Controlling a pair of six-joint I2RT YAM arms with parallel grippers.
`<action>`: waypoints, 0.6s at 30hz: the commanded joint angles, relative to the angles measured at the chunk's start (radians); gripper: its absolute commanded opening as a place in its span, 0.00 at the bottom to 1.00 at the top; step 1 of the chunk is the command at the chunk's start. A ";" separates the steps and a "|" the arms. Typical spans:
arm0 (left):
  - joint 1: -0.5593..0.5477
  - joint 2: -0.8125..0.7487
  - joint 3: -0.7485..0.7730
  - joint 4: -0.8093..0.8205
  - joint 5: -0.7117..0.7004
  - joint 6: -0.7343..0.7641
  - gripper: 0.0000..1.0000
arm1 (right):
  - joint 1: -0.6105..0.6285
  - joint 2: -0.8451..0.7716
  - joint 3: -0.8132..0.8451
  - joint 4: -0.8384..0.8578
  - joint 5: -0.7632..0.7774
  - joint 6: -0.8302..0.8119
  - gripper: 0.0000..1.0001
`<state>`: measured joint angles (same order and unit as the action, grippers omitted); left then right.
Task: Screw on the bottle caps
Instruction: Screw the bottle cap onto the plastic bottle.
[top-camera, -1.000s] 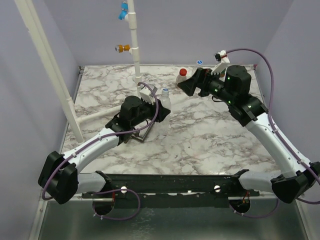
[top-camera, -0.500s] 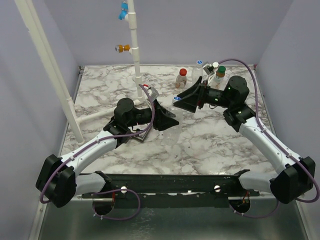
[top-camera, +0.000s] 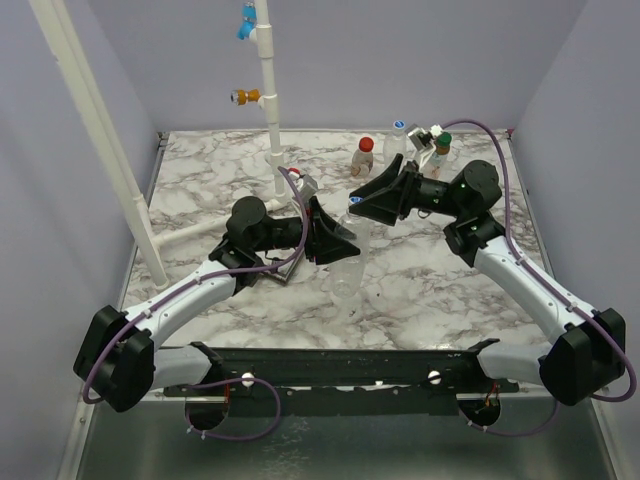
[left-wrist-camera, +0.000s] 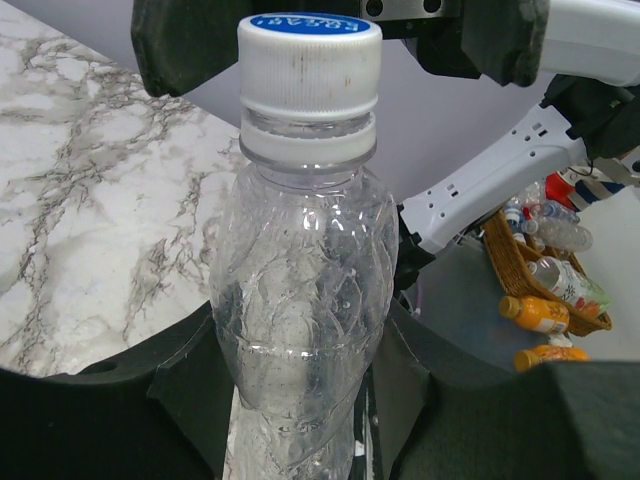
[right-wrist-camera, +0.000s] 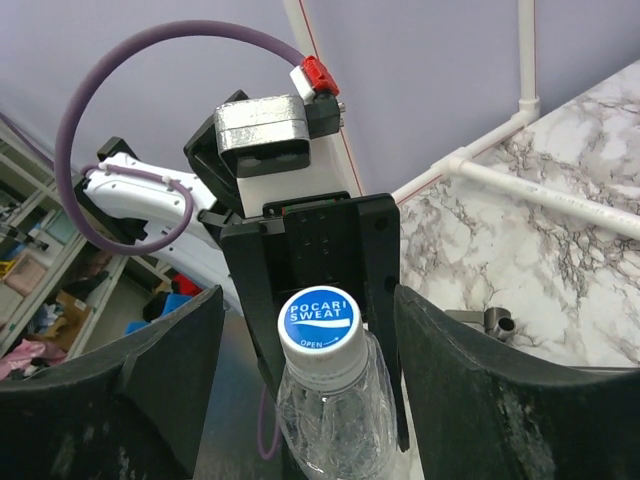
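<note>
Nearest the arm bases, the left gripper (top-camera: 333, 243) is clamped on the body of one clear bottle (left-wrist-camera: 305, 290). It holds the bottle tilted, off the marble table (top-camera: 440, 290), near the middle of it. This bottle wears a white-and-blue cap (left-wrist-camera: 310, 60) on its neck. Just beyond, the right gripper (top-camera: 368, 205) meets it from the far side. Its fingers (right-wrist-camera: 130, 400) stand apart on either side of that cap, and a gap shows on each side in the right wrist view.

Farther back, three more bottles stand upright near the rear edge of the table, which makes four bottles and four caps. They are the red-capped bottle (top-camera: 365, 157), the second white-and-blue-capped bottle (top-camera: 397, 140) and the green-capped bottle (top-camera: 439, 155).

At the rear left rises a white pipe (top-camera: 268, 95) with one orange fitting (top-camera: 245, 97) and one blue fitting (top-camera: 246, 25).
</note>
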<state>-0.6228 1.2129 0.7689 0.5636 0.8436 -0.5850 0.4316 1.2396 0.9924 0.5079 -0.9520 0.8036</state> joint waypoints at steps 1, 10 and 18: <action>0.004 0.009 -0.013 0.050 0.040 -0.020 0.00 | -0.003 -0.010 -0.011 0.049 -0.009 0.020 0.70; 0.005 0.023 -0.011 0.057 0.041 -0.031 0.00 | -0.002 -0.027 -0.001 -0.022 0.003 -0.026 0.52; 0.018 0.046 0.006 0.061 0.031 -0.078 0.00 | -0.001 -0.059 0.017 -0.170 0.060 -0.118 0.31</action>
<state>-0.6209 1.2377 0.7624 0.5987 0.8639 -0.6220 0.4316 1.2224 0.9924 0.4404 -0.9321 0.7574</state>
